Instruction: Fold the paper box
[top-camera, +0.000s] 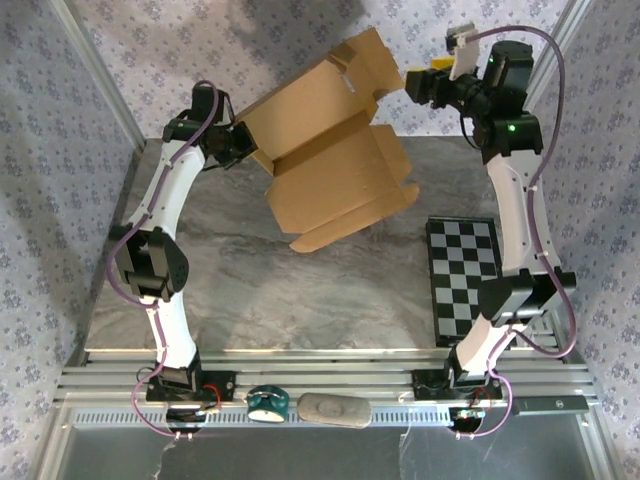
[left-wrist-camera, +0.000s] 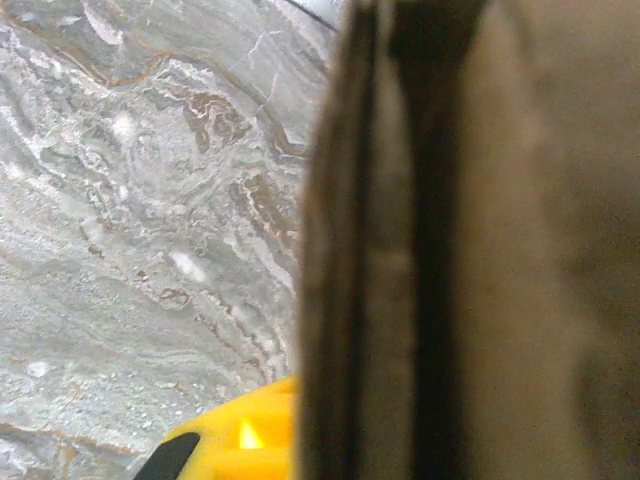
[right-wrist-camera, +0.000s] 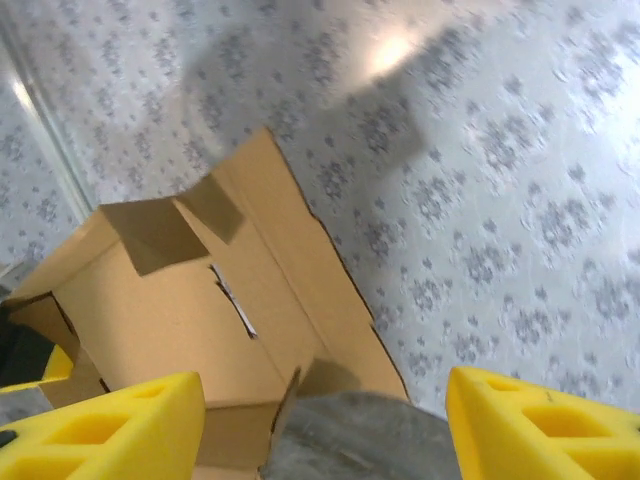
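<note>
Hold box (top-camera: 330, 160) aloft with left gripper (top-camera: 243, 140) clamped on left edge. With right gripper (right-wrist-camera: 322, 405) jaws apart near far flap (top-camera: 375, 62), close squarely on flap, fold inward gently.

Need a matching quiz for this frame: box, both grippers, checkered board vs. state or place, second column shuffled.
Things:
1. box
2. left gripper
3. right gripper
4. board

States or places:
A. open, holding nothing
B. flat on the table, right side
C. tan, partly folded
D. shut on the box's edge

Pairs: 1-C, 2-D, 3-A, 4-B
</note>
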